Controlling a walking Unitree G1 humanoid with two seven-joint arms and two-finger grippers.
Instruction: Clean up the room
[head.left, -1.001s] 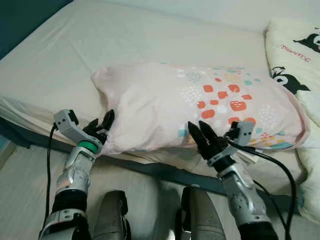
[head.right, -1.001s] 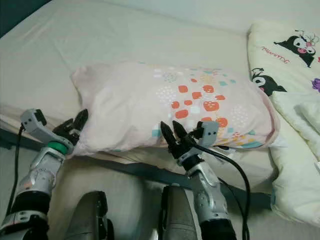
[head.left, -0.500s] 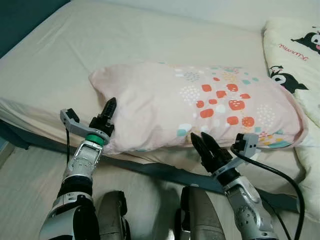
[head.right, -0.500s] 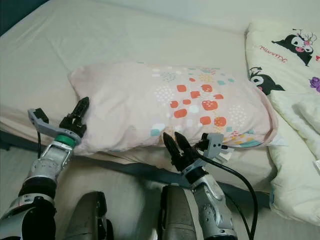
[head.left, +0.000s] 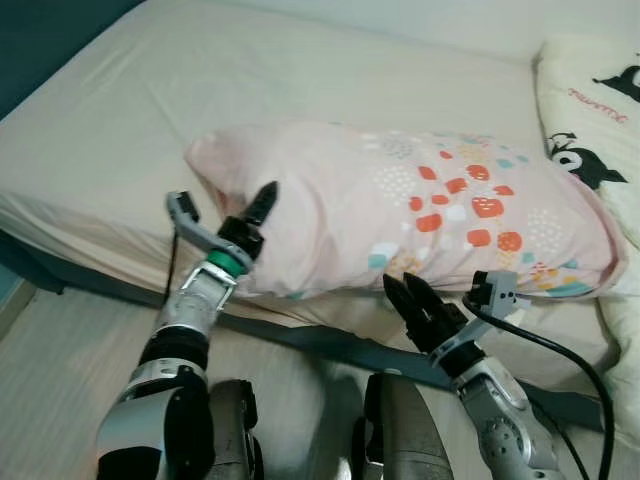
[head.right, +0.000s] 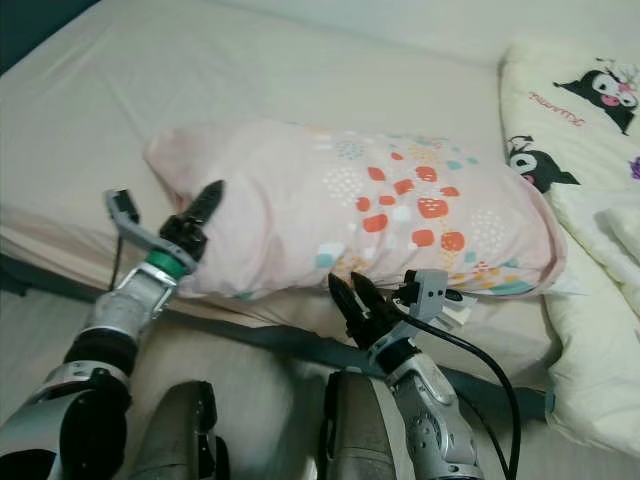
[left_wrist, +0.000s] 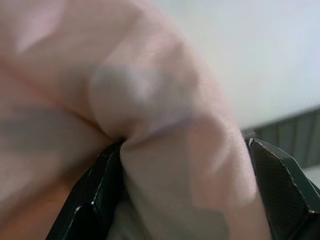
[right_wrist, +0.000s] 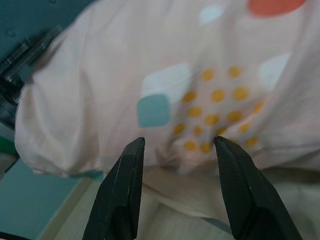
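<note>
Left gripper: my left gripper (head.left: 262, 199) is pressed into the near left end of the pink pillow (head.left: 400, 210). On my left wrist camera the two black fingers (left_wrist: 90, 200) stand apart with a bulge of pink cover (left_wrist: 170, 150) filling the space between them; they are spread, and whether they pinch the cloth I cannot tell.

Left arm: my silver forearm rises from low on my left side and slants up and to the right toward the pillow's corner; a black cable (head.left: 172, 270) loops beside the wrist.

Pillow: it lies crosswise on the cream bed sheet (head.left: 200, 80) near the front edge of the mattress, with orange, teal and white squares and dots printed on its right half.

Right gripper: my right gripper (head.left: 412, 297) has its fingers parted and holds nothing. Its tips sit just below the pillow's lower front edge; my right wrist camera shows the two fingers (right_wrist: 120, 190) framing a patch of orange dots without touching the cover.

Right arm: it comes up from the lower right, tilted to the left, with a black cable (head.left: 560, 345) arcing away from the wrist.

Edges and room: a dark bed frame rail (head.left: 320, 342) runs under the mattress edge between my arms. Bare sheet lies beyond and left of the pillow. A cream blanket with black cartoon figures (head.right: 570, 110) lies to the right.
</note>
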